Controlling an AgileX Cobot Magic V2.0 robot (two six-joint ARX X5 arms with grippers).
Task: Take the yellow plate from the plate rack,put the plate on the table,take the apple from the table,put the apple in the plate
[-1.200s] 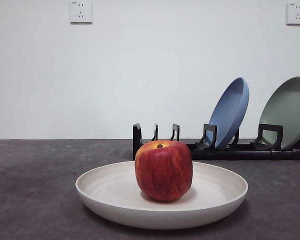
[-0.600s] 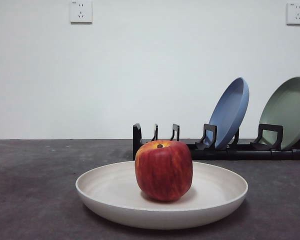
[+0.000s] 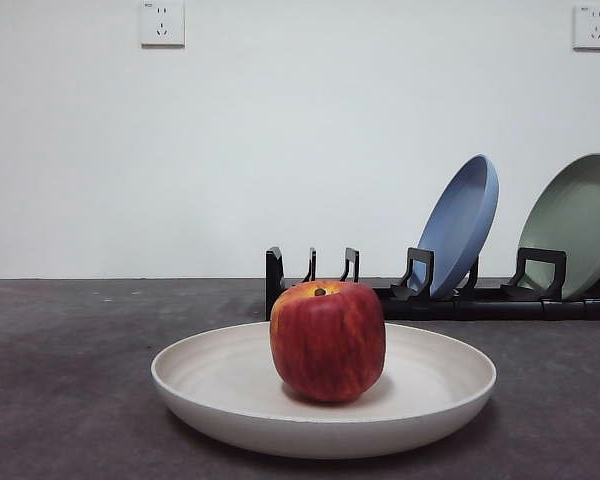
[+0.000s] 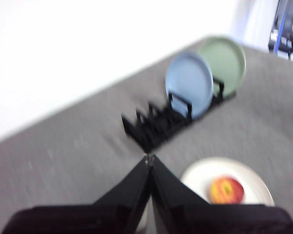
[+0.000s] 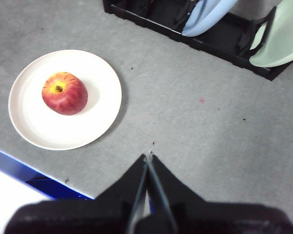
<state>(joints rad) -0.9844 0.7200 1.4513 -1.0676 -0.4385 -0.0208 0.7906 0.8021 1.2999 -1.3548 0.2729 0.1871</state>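
The yellow plate (image 3: 323,400) lies flat on the table (image 3: 70,380) with the apple (image 3: 327,340) sitting upright in its middle, stem up. Behind it, the plate rack (image 3: 440,295) holds a blue plate (image 3: 460,225) and a pale green plate (image 3: 577,225) leaning in its slots; no writing is legible anywhere. The left gripper (image 4: 149,161) and right gripper (image 5: 148,157) both hang above the table, away from the plate, jaws pressed together on nothing.

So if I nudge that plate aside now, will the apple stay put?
Probably not: the apple is round and sits loose, upright, mid-plate, so it may rock or roll. The yellow plate has a raised rim that would likely catch it. The rough table may make sliding jerky.
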